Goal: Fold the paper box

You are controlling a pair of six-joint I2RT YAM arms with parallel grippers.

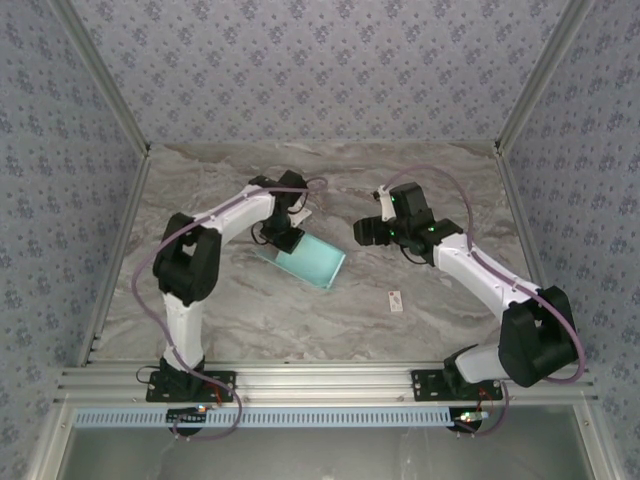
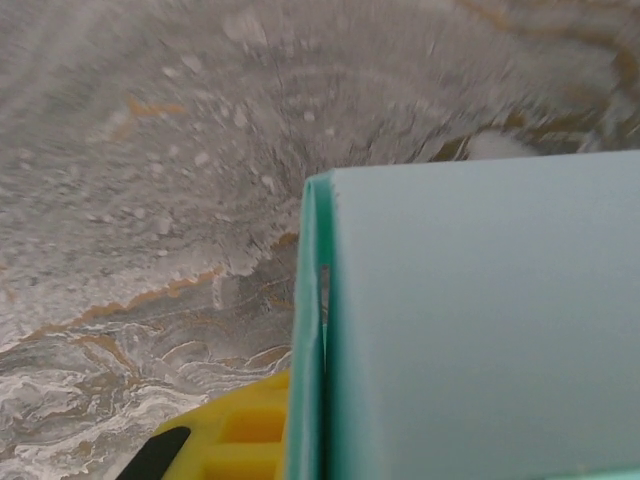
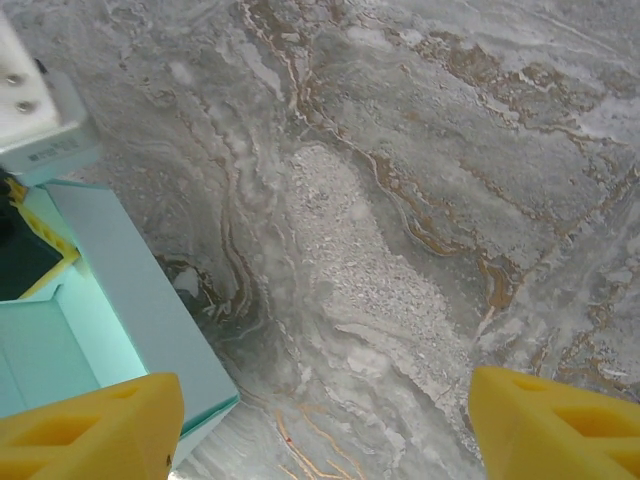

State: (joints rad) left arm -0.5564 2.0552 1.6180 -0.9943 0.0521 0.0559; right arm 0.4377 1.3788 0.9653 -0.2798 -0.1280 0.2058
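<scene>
Top external view puts the paper box [image 1: 308,258] just left of the table's [image 1: 250,320] middle, partly formed, with your left gripper [image 1: 283,240] at its ten o'clock end and your right gripper [image 1: 362,232] near it at two o'clock, not touching. The danger, as I judge it, is the thin card: you hold it by one wall alone, so a push from the right side could pivot the box around that pinch, crease the wall or pull it free (the small white tag [image 1: 397,301] at four o'clock is well apart and no obstacle). On the right wrist view one yellow finger [image 3: 95,430] sits just beside the box's near corner and could snag it if you close carelessly. Left jaws are clamped together on the box wall; right jaws stand wide apart, holding nothing.
</scene>
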